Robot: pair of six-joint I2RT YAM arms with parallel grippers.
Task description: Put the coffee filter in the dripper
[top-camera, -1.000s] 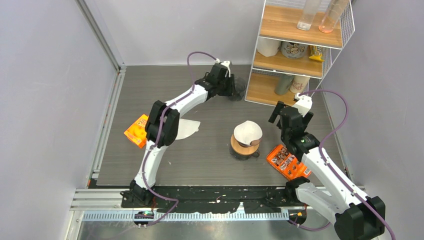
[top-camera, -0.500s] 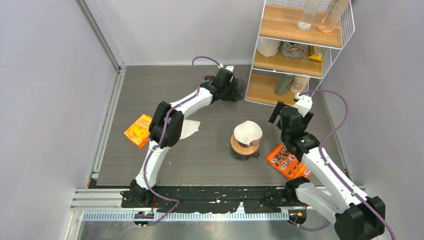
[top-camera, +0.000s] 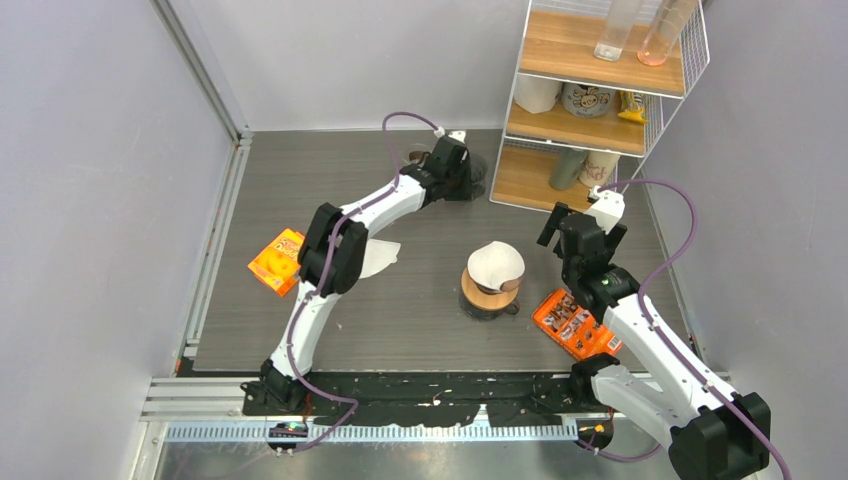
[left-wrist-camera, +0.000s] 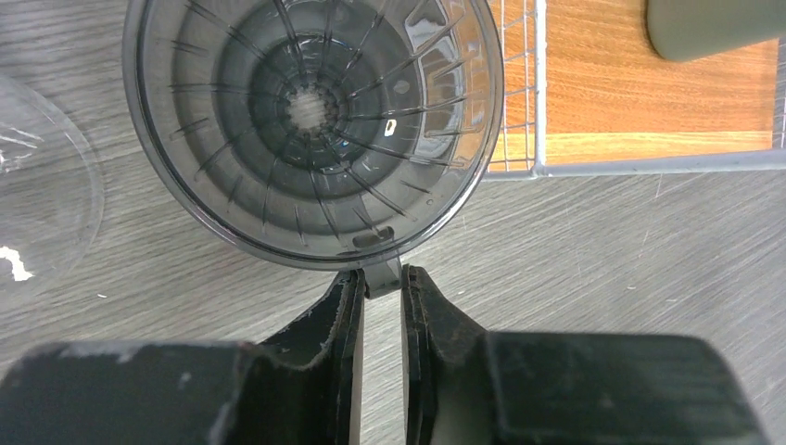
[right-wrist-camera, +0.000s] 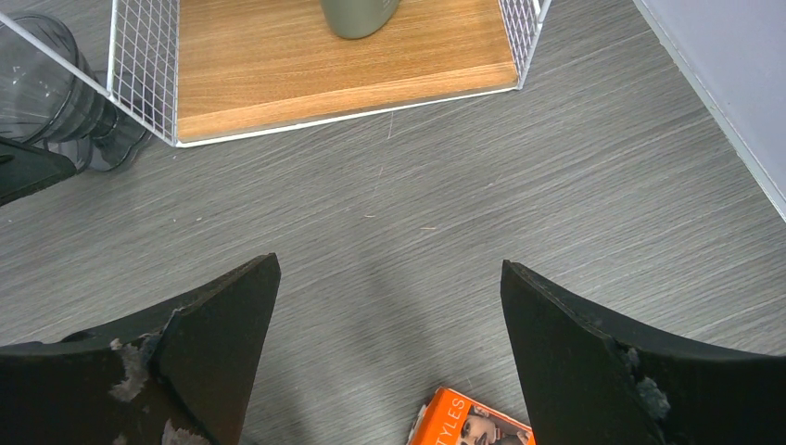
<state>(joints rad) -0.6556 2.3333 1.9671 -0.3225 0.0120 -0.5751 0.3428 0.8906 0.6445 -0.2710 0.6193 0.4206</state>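
The dripper (left-wrist-camera: 310,120) is a dark see-through ribbed cone standing at the back of the table by the shelf, also in the top view (top-camera: 479,176). My left gripper (left-wrist-camera: 380,283) is shut on the small handle tab at its near rim, a finger against each side. A white coffee filter (top-camera: 376,257) lies flat on the table, partly under the left arm. A second white paper cone (top-camera: 496,264) sits on a wood-collared glass vessel (top-camera: 484,298) mid-table. My right gripper (right-wrist-camera: 389,315) hangs open and empty over bare table, right of that cone (top-camera: 583,232).
A white wire shelf (top-camera: 600,90) with wooden boards stands at the back right, holding cups and jars. An orange box (top-camera: 574,323) lies under the right arm and another orange pack (top-camera: 275,260) at the left. A clear round lid (left-wrist-camera: 42,185) rests beside the dripper.
My left gripper has slid a little right up to the dripper and narrowed its jaws onto the handle tab. The right arm has not moved.
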